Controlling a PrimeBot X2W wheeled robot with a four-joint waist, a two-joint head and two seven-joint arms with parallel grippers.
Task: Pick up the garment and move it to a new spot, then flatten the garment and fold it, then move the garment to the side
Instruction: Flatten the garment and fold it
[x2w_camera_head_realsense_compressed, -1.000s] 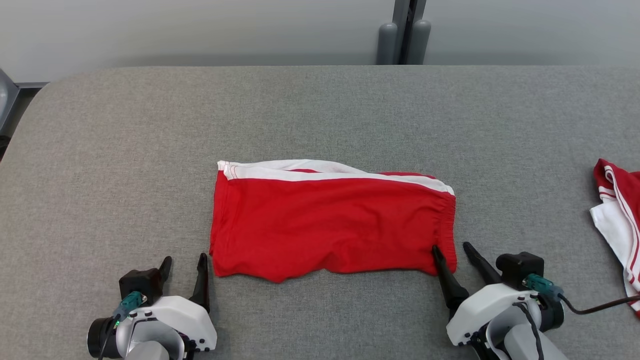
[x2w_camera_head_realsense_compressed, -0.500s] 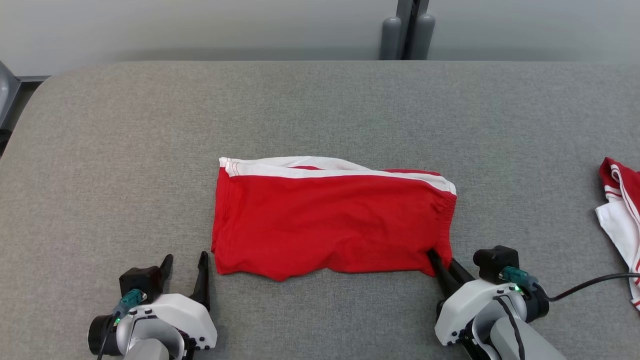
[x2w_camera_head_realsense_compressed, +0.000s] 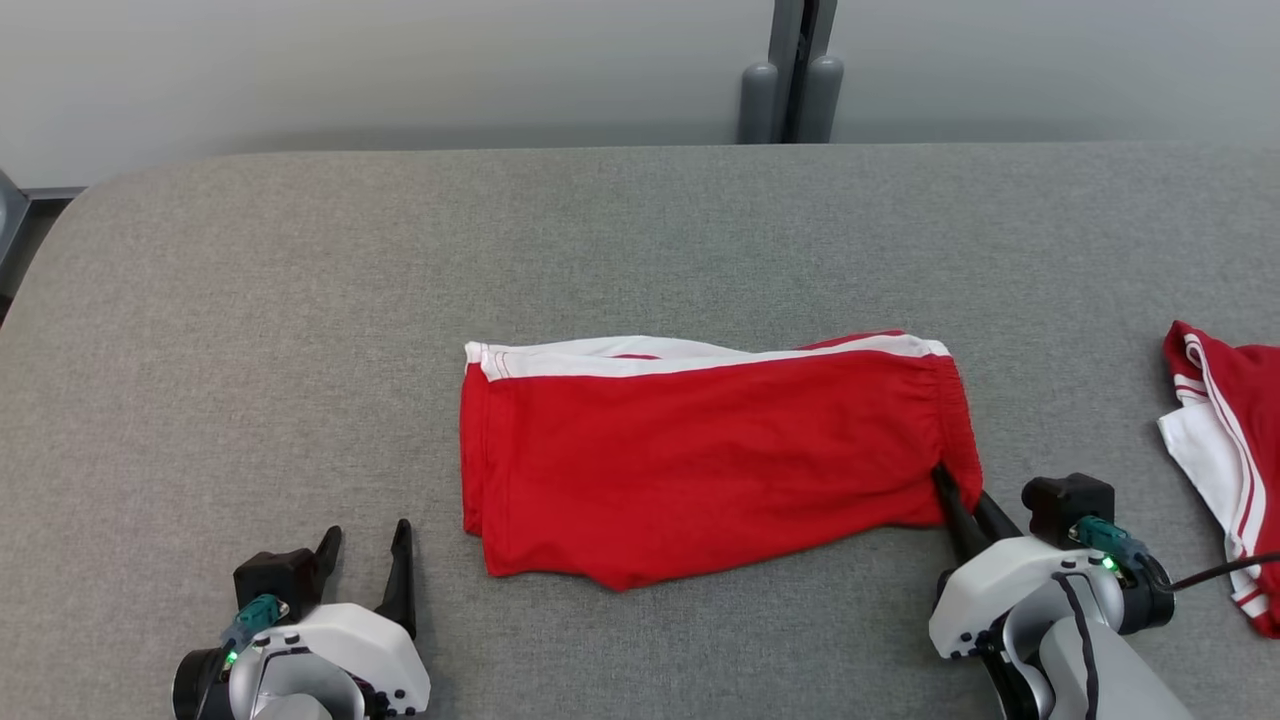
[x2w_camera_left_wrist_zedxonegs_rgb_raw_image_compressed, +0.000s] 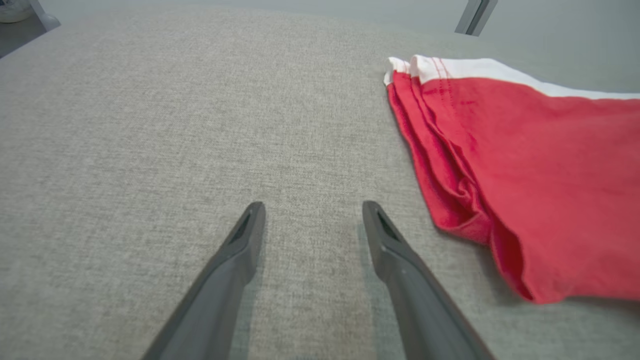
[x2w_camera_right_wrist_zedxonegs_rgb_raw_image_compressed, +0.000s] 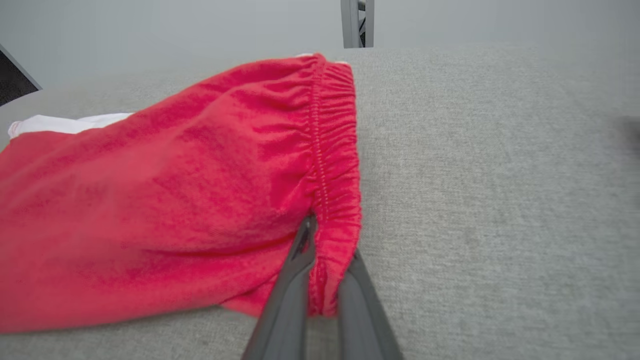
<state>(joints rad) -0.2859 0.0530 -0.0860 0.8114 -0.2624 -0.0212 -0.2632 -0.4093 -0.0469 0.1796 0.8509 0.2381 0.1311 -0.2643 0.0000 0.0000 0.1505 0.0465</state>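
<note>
Seemingly the folding step: the right gripper (x2w_camera_head_realsense_compressed: 950, 485) pinches the waistband (x2w_camera_head_realsense_compressed: 955, 400) of the folded red shorts (x2w_camera_head_realsense_compressed: 700, 450), the left gripper (x2w_camera_head_realsense_compressed: 366, 532) gapes empty, and a gentle straightening tug comes next.

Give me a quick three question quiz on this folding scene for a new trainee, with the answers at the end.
1. True or false: the left claw is shut on the red shorts.
2. Which part of the shorts does the right claw pinch? A) the leg hem end B) the gathered waistband end C) nothing at all
3. Fill in: a second red and white garment lies at the table edge on the robot's ____ side.

Key:
1. False: it stands open beside the shorts, apart from them.
2. B
3. right
</note>
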